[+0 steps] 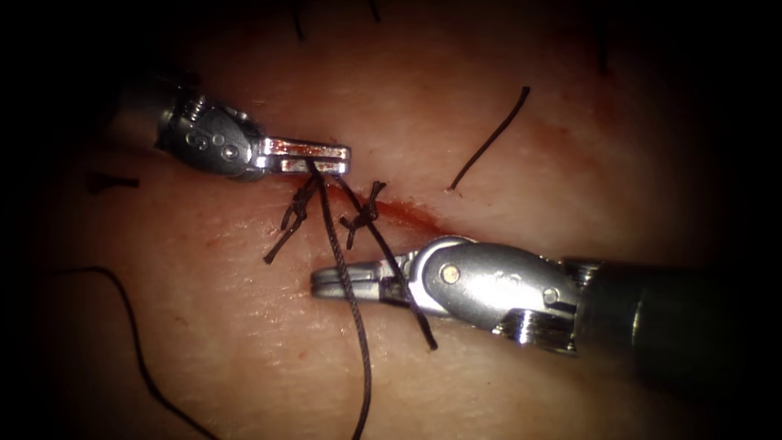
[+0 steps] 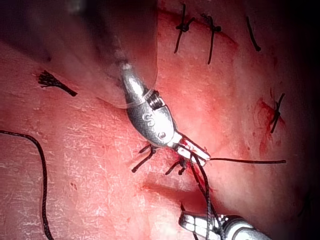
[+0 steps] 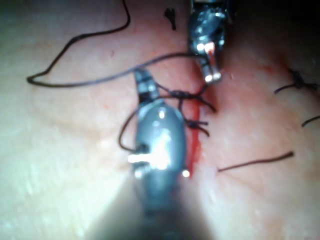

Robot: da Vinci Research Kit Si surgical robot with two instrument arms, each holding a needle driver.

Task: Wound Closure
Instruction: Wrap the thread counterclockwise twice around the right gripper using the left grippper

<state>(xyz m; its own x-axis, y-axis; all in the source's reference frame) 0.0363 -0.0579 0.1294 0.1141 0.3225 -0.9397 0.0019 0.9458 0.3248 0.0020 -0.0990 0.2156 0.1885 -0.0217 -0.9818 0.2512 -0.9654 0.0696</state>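
The left hand [image 1: 338, 157] is closed on the thread [image 1: 346, 285] just above the cut [image 1: 407, 213]. The right hand [image 1: 326, 283] lies below it, closed empty under the same thread, which runs between them past two knots [image 1: 362, 218]. The left wrist view adds more finished stitches [image 2: 184, 25] farther along the tissue [image 2: 90, 165] — the right wrist view a loose cut end of thread [image 3: 255, 162].

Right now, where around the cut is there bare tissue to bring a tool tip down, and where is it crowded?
Free: tissue between the long thread and the loose strand at left. Also beyond the cut end, upper right. Crowded: between the left gripper, shut on the thread, and the right gripper, where two knots sit over the red fluid.
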